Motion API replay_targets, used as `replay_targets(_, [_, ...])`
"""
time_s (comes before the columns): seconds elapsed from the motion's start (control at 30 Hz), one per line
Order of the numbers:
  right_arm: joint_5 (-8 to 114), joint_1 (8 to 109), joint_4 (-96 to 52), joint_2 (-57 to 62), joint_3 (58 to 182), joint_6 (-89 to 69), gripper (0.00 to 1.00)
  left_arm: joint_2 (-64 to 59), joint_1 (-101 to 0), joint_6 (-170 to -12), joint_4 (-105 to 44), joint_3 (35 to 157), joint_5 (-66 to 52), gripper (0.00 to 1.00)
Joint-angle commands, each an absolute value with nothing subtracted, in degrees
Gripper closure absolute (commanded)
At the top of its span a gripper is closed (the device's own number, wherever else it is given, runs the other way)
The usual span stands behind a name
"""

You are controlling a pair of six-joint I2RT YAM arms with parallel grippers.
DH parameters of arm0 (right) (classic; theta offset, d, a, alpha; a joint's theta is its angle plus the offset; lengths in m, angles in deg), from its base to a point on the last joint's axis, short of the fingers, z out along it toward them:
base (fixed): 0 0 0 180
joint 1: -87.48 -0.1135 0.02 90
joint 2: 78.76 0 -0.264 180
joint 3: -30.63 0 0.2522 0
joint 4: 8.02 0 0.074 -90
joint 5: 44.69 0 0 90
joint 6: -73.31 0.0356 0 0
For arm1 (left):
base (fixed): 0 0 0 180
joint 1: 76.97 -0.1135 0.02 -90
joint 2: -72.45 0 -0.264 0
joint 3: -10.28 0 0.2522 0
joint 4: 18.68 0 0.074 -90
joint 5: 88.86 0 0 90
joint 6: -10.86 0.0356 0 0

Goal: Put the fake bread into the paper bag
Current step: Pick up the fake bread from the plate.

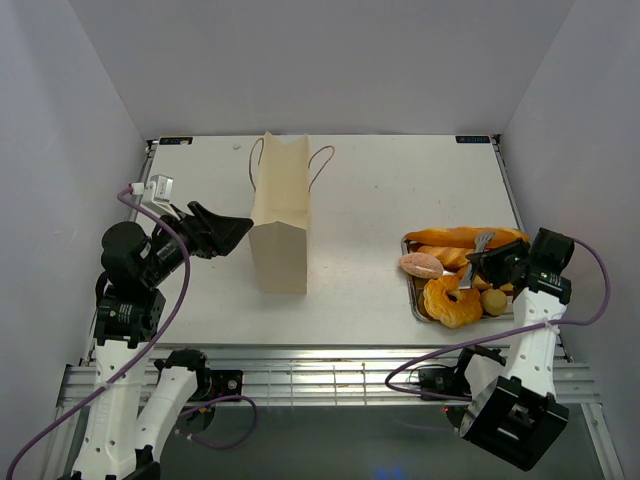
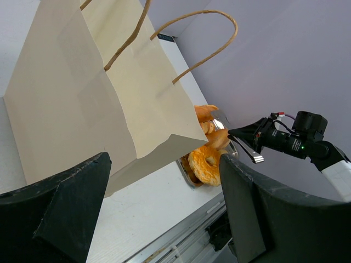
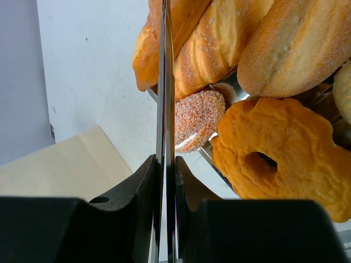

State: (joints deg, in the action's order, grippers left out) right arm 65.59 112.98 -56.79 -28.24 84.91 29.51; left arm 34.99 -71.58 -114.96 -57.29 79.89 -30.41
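Tightly clamped metal tongs (image 3: 166,82) overlie fake bread (image 1: 452,300) on the tray (image 1: 411,296).

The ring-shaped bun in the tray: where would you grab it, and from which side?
Pinch the ring-shaped bun across its band, one tip down through the hole and one outside the rim, coming from straight above. It lies flat in the tray with its hole facing up. The other pastries crowd its far side, so the near part of the ring looks easiest.
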Motion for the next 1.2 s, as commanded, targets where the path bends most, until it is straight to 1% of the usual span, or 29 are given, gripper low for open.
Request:
replay_targets(0.0, [69.3, 113.4, -57.4, -28.0, 86.6, 30.4, 0.78, 34.7, -71.6, -114.7, -56.5, 80.6, -30.9, 0.10])
replay_targets(0.13, [70.7, 113.4, -57.4, -26.9, 86.6, 31.8, 0.71, 34.5, -71.7, -114.5, -56.4, 81.2, -31.0, 0.10])
replay_targets(0.17, [70.8, 113.4, -57.4, -26.7, 86.8, 32.2, 0.65, 34.5, -71.7, -114.6, -56.5, 81.3, -31.0, 0.10])
replay_targets(0.23, [71.6, 113.4, -57.4, -26.0, 86.8, 33.1, 0.61, 34.5, -71.7, -114.7, -56.4, 81.4, -31.0, 0.10])
replay_targets(0.33, [71.8, 113.4, -57.4, -25.4, 86.9, 33.8, 0.60, 34.5, -71.7, -114.7, -56.4, 81.7, -30.9, 0.10])
replay_targets(0.4, [71.5, 113.4, -57.4, -25.5, 87.5, 34.2, 0.55, 34.4, -71.7, -114.6, -56.4, 81.8, -30.9, 0.10])
replay_targets(0.43, [71.6, 113.5, -57.6, -25.6, 87.6, 34.7, 0.53, 34.4, -71.6, -114.5, -56.4, 81.9, -30.9, 0.10])
replay_targets(0.47, [71.7, 113.5, -57.6, -25.7, 87.7, 35.2, 0.47, 34.4, -71.6, -114.5, -56.5, 81.8, -30.9, 0.10])
replay_targets(1.17, [72.6, 113.5, -56.4, -24.4, 88.4, 41.9, 0.48, 34.4, -71.6, -114.1, -56.6, 81.3, -30.8, 0.10])
